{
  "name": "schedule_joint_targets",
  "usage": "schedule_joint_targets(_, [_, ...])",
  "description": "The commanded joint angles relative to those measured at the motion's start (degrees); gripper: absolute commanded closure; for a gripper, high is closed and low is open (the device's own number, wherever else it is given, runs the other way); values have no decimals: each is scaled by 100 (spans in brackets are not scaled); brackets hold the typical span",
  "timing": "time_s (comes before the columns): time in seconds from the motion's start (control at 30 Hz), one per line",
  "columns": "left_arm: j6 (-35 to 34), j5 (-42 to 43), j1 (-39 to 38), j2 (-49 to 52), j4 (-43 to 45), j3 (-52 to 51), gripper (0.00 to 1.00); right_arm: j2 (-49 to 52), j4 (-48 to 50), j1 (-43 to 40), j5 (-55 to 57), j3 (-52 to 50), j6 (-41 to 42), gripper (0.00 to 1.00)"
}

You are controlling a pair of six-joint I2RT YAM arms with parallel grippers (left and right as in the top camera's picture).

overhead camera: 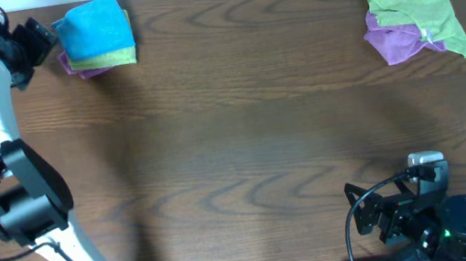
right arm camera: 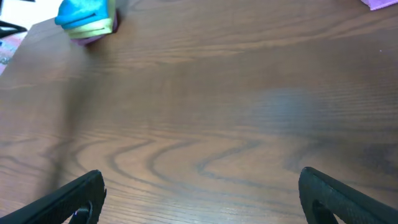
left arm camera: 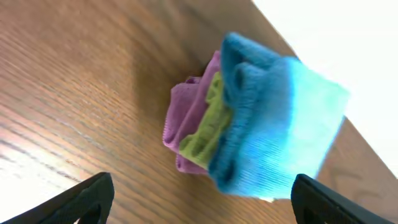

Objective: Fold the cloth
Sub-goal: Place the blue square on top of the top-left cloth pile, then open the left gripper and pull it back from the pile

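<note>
Stack of folded cloths (overhead camera: 96, 35) sits at the upper left of the surface (overhead camera: 242, 129), probably set aside as done. Beside it the left pincer (overhead camera: 36, 39) hovers spread and empty. A crumpled green cloth (overhead camera: 424, 14) drapes a purple cloth (overhead camera: 391, 44) at upper right, seemingly awaiting folding. At lower right, the right pincer (overhead camera: 370, 212) gapes empty.

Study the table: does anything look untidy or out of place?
Yes. The green cloth and purple cloth at the far right lie crumpled in a loose heap, unlike the neatly folded stack at the far left.
</note>
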Motion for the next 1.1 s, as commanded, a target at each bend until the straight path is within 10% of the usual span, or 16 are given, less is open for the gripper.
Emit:
schedule_joint_targets(0.0, [144, -127, 15, -146, -190, 120, 8, -24, -4, -35, 63, -35, 103, 1])
schedule_joint_targets(0.47, [1517, -459, -518, -542, -1963, 120, 5, -24, -4, -35, 63, -35, 103, 1])
schedule_joint_targets(1.07, [1517, -428, -1600, -1416, -2352, 118, 5, -24, -4, -35, 63, -35, 103, 1])
